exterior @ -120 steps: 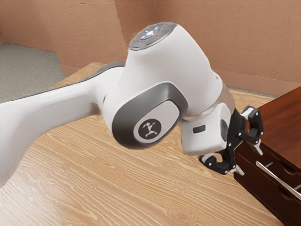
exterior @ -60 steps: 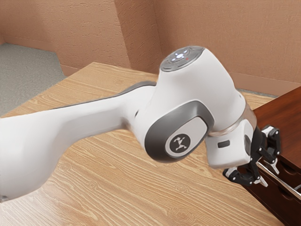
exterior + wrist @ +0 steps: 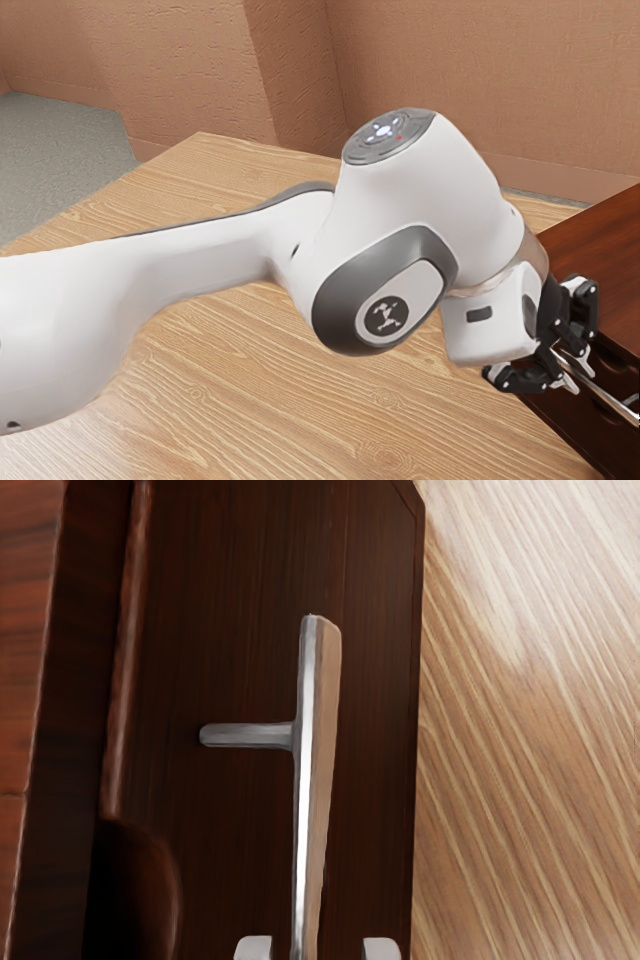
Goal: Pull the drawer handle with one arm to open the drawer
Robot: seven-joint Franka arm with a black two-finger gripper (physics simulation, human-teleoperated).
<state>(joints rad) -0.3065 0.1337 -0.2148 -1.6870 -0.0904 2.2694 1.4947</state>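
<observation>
A dark brown wooden drawer unit stands at the exterior view's right edge. Its silver bar handle runs across the drawer front. My black gripper is pressed up to that front, open, its fingers straddling one end of the handle. In the wrist view the handle passes between my two grey fingertips, with a gap on each side. The drawer front sits flush with the unit.
The light wooden table stretches to the exterior view's left under my arm. Brown walls rise behind it, and grey floor lies at the far left. A second drawer front sits below the handle.
My arm has swung toward the exterior view's right, carrying the gripper from in front of the drawer unit's corner up to the handle. In the last half second it only crept a little closer.
</observation>
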